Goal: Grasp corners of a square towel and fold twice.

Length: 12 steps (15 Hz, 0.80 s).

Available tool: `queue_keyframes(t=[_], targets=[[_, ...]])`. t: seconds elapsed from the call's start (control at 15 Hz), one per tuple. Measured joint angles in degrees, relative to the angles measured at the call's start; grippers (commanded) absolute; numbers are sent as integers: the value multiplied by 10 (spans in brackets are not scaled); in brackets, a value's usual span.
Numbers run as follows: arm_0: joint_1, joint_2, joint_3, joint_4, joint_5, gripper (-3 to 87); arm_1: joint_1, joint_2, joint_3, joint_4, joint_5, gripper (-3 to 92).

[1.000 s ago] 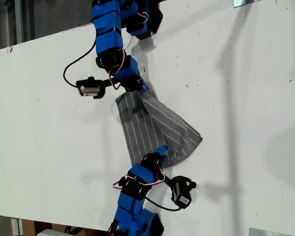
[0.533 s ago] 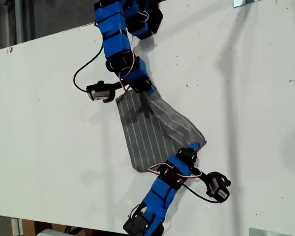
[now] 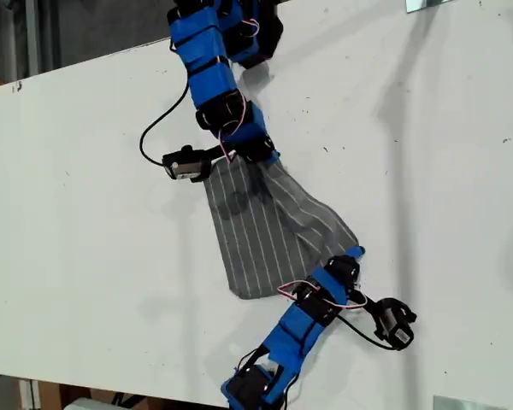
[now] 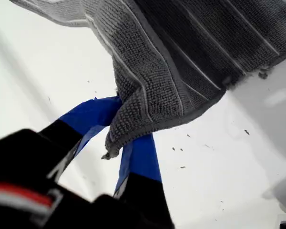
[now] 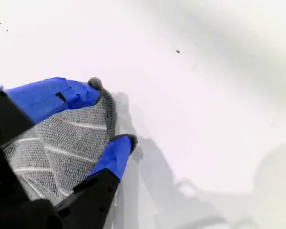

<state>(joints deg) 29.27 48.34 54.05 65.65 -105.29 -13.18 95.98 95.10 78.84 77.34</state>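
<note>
- Thin grey towel point(image 3: 265, 231) with evenly spaced narrow white stripes and hemmed edges, spread near the middle of the white surface point(image 3: 85, 213) in the exterior view, not flat and not square in outline: narrow toward the top, widening toward that view's lower right, with soft creases on the right-hand part.
- Coarse, looped weave plain in the first wrist view point(image 4: 181, 57), the stripes running as thin pale lines across it.
- One corner point(image 4: 109, 148) bunched into a tight fold and pinched by my first end effector point(image 4: 121, 129), jaws closed on the cloth from both sides, the cloth rising away from the jaws and clear of the surface beneath.
- In the exterior view, my first end effector point(image 3: 263, 156) at the upper tip of the towel, on the arm reaching down from the top edge.
- Another corner point(image 5: 107, 102) between the jaws of my second end effector point(image 5: 109, 113), not yet gripped, jaws wide apart with striped cloth point(image 5: 62, 143) filling the gap between them, hem at the fingertips, bare surface beyond.
- In the exterior view, my second end effector point(image 3: 352, 254) at the towel's right-hand tip, on the arm coming up from the bottom edge.
- Two other towel corners free, toward the exterior view's left and lower left.
</note>
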Motion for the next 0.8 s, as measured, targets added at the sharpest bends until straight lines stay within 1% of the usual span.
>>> queue_keyframes(t=[0.4, 0.47, 0.53, 0.6, 0.67, 0.8], targets=[[-45, -23, -7, -22, 54, 192, -13, 0, 0, -2, 2, -1], [-54, -33, -11, -24, 58, 150, -17, 0, 0, -4, 4, -1], [-57, -40, -12, -25, 56, 66, -20, 0, 0, -8, 4, -1], [-62, -44, -12, -26, 46, 15, -25, 0, 0, -10, 4, -1], [-64, -49, -13, -27, 28, -1, -30, 0, 0, -10, 4, -1], [-65, -59, -13, -35, -7, -1, -35, 0, 0, -11, 9, -1]])
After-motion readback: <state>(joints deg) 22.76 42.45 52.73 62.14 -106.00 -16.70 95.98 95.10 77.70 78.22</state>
